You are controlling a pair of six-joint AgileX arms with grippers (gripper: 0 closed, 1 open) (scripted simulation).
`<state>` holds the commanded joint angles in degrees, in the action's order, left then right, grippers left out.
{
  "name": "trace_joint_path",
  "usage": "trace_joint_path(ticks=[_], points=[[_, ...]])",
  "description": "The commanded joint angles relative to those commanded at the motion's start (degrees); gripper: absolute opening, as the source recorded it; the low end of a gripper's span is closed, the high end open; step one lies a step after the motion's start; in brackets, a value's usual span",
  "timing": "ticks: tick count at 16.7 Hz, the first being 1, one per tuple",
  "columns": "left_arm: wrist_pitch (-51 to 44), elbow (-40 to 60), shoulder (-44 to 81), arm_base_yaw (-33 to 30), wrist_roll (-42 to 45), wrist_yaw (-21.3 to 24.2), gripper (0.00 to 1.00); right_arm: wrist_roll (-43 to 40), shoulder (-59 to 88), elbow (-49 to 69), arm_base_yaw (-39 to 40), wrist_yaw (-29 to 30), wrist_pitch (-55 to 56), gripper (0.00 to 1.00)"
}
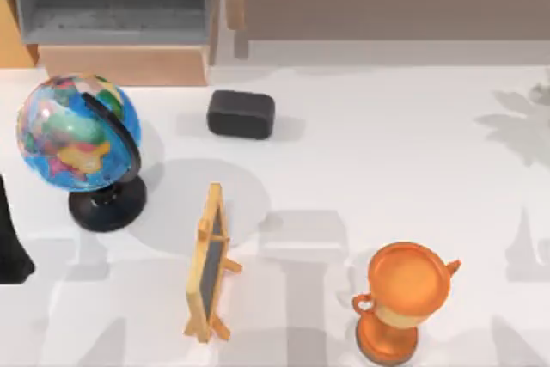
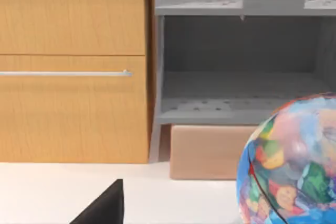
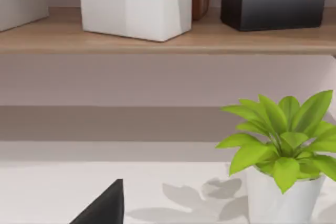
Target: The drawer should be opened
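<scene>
The left gripper (image 2: 106, 206) shows as a dark wedge low over the white table (image 2: 47, 192), at the table's left edge. Whether it is open or closed cannot be told, and it holds nothing that can be seen. Straight ahead of it, across a strip of bare table, stands the drawer (image 2: 73, 114). Its saturated orange-tan front carries a thin silver handle (image 2: 63, 73), and it seems to sit flush under the matching panel above it, so it looks shut, though the angle is poor. From above, the drawer is a narrow orange sliver at the far left.

Beside the drawer, also beyond the gripper, is a grey-lined box (image 1: 112, 2) with a paler tan front (image 2: 207, 153). The globe (image 1: 76, 131) stands close by the gripper, between it and that box.

Farther from the left gripper, toward the table's middle, lie a black block (image 1: 241, 114) and a small easel blackboard (image 1: 209, 264), with an orange trophy (image 1: 404, 298) beyond them.

The right gripper (image 3: 106, 206) is parked at the right side — its state cannot be told either. Ahead of it are a potted plant (image 3: 283, 145) and a wooden shelf (image 3: 157, 40).
</scene>
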<state>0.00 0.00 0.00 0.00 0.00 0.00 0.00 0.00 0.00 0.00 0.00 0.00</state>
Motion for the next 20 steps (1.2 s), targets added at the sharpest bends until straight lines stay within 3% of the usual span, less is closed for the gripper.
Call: trace_joint_path(ticks=[7, 20], points=[[6.0, 5.0, 9.3, -3.6, 0.4, -4.0, 1.00, 0.0, 0.0, 0.0, 0.0, 0.0, 0.0, 1.00], [35.3, 29.6, 64.6, -23.5, 0.7, -22.9, 1.00, 0.0, 0.0, 0.0, 0.0, 0.0, 0.0, 1.00]])
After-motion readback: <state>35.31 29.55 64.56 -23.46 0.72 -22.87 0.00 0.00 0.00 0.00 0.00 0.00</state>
